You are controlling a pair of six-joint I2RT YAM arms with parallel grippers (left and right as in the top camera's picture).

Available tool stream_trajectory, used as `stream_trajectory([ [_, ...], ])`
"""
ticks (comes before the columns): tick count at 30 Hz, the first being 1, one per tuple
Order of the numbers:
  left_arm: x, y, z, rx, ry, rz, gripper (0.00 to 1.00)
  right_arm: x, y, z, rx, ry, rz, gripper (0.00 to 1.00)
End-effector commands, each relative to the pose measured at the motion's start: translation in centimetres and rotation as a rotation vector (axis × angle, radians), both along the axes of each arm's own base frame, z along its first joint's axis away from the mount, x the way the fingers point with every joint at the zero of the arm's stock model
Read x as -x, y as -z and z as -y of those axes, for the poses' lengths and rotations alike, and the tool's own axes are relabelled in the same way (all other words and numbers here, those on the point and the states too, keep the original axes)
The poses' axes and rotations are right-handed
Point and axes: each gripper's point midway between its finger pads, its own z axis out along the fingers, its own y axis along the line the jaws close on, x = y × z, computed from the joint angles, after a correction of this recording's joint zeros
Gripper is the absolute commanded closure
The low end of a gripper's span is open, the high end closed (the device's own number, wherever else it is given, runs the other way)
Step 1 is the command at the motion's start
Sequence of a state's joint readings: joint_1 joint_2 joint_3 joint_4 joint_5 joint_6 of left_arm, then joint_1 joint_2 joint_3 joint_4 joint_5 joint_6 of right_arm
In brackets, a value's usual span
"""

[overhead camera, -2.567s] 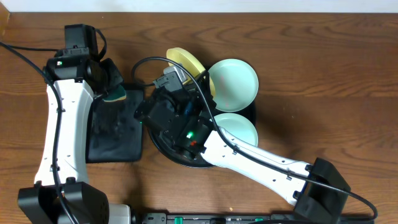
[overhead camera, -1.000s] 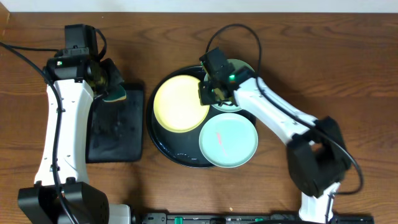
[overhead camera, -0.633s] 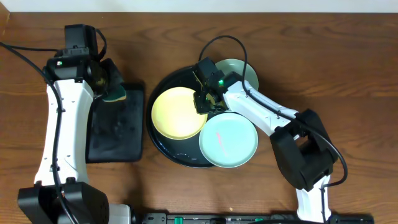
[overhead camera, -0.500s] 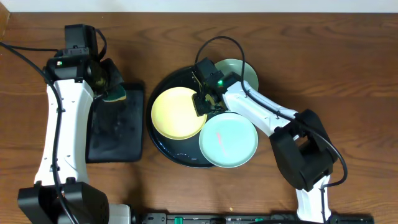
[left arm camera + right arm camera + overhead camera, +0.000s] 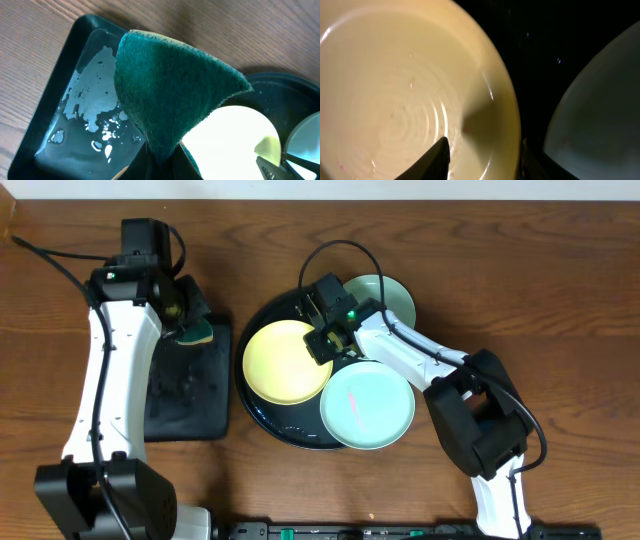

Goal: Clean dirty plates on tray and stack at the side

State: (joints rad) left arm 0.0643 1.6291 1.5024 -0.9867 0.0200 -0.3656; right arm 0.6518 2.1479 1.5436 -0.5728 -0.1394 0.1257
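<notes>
Yellow plate (image 5: 285, 362) lies flat, face up, on the tray (image 5: 285, 423), right hand (image 5: 324, 346) unclenched astride its rim.

Rear mint plate (image 5: 393, 293) partly hidden beneath right arm (image 5: 400, 355); sponge (image 5: 170, 95) shows behind left gripper's fingertips, cropped below.

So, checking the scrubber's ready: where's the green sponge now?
Overhead, the green sponge sits pinched in the left gripper at the rectangular tray's upper-right corner, just left of the round tray.
</notes>
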Motion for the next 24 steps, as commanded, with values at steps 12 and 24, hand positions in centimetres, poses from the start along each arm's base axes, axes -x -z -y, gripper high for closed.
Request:
stream_trajectory([
  [12,0.1,0.9,0.8,-0.003,0.033,-0.032,0.93,-1.2,1.2,1.0,0.024,0.142,-0.008,0.86],
  [24,3.1,5.2,7.6,0.047,0.036,-0.145,0.93,-0.5,2.0,1.6,0.037,0.214,-0.067,0.99],
])
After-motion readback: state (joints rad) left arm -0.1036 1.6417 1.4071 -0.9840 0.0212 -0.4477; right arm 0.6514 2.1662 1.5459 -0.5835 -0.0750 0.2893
